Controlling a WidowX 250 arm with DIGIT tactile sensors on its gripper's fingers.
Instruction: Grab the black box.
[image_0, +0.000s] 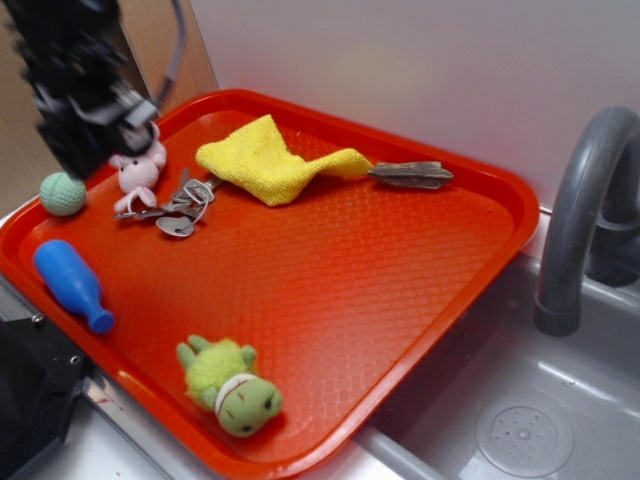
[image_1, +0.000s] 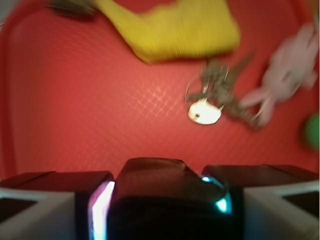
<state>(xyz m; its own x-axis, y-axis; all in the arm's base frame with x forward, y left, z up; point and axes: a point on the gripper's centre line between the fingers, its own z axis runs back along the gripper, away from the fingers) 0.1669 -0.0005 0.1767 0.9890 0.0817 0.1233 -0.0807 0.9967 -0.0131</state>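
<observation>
The black box is glossy with rounded edges and fills the gap between my two fingers in the wrist view. My gripper is shut on it, the left finger and the right finger pressing its sides. Below the box lies the red tray, well beneath it. In the exterior view my gripper hangs blurred above the tray's far left corner, over the pink plush. There the box cannot be told apart from the dark gripper.
On the red tray lie a yellow cloth, a key ring, a pink plush, a green ball, a blue pin, a green plush toy and a dark flat piece. A grey faucet and sink stand to the right.
</observation>
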